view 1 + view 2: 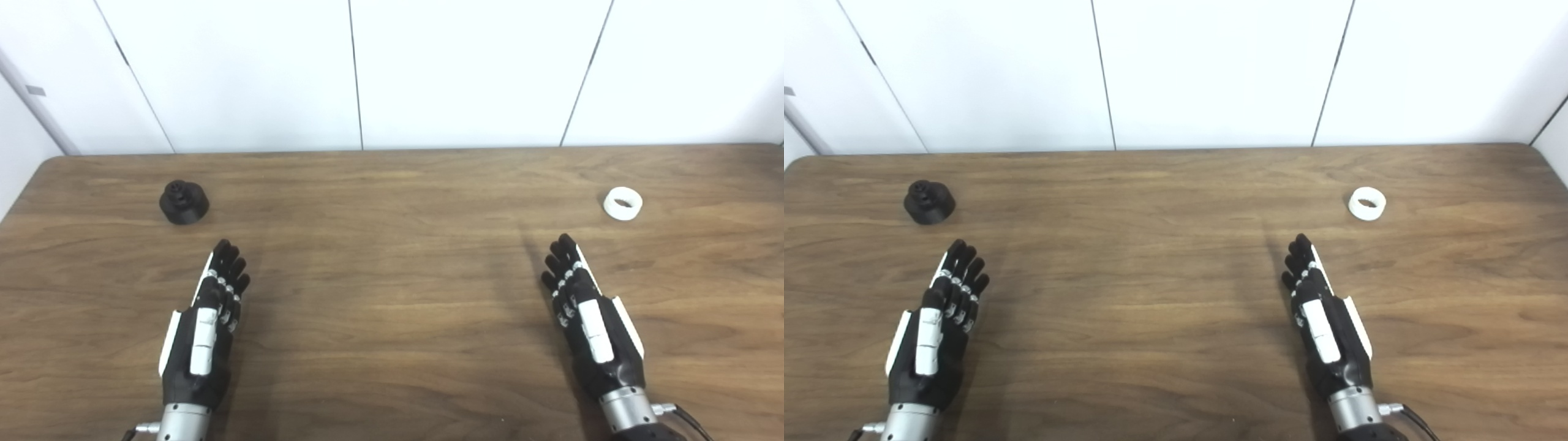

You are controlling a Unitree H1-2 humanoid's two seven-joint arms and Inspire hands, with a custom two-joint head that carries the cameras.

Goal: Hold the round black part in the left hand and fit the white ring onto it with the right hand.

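left hand (205, 334), right hand (591, 324): empty, fingers extended (wrists cut off) | black part (184, 201), white ring (623, 203): untouched, far apart

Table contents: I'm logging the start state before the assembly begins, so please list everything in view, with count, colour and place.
round black part: one, black, far left of the table, beyond the left hand
white ring: one, white, far right, lying flat beyond the right hand
table: one, brown wood grain, spans the view
wall panels: white, behind the table
left hand: one, black and white, open, empty, near left
right hand: one, black and white, open, empty, near right
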